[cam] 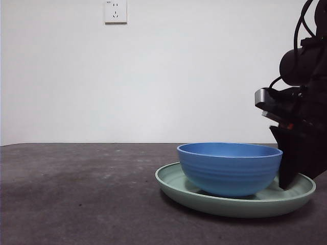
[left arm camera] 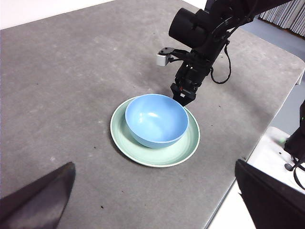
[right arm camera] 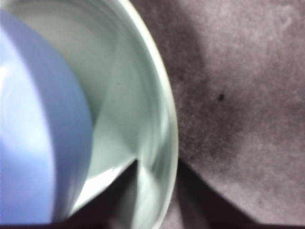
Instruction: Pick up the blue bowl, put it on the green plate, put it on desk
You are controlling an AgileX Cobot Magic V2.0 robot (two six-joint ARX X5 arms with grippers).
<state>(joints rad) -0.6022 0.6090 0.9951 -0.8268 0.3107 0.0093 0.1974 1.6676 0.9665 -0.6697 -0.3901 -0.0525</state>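
The blue bowl [cam: 230,168] sits upright inside the green plate [cam: 173,185], which rests on the desk [cam: 76,194]. My right gripper [cam: 288,184] reaches down at the plate's right rim, beside the bowl. In the right wrist view its jaws [right arm camera: 157,164] stand one inside and one outside the plate's rim [right arm camera: 164,114], close together on it, with the bowl's wall [right arm camera: 43,143] alongside. From the left wrist view, bowl [left arm camera: 156,119], plate [left arm camera: 157,157] and right gripper [left arm camera: 183,97] all show. My left gripper [left arm camera: 153,167] hangs high above the desk, open and holding nothing.
A white wall with a socket [cam: 115,11] stands behind the desk. In the left wrist view the desk's edge [left arm camera: 248,143] runs close to the plate, with white floor beyond. Bare desk surface [left arm camera: 62,95] stretches on the plate's other side.
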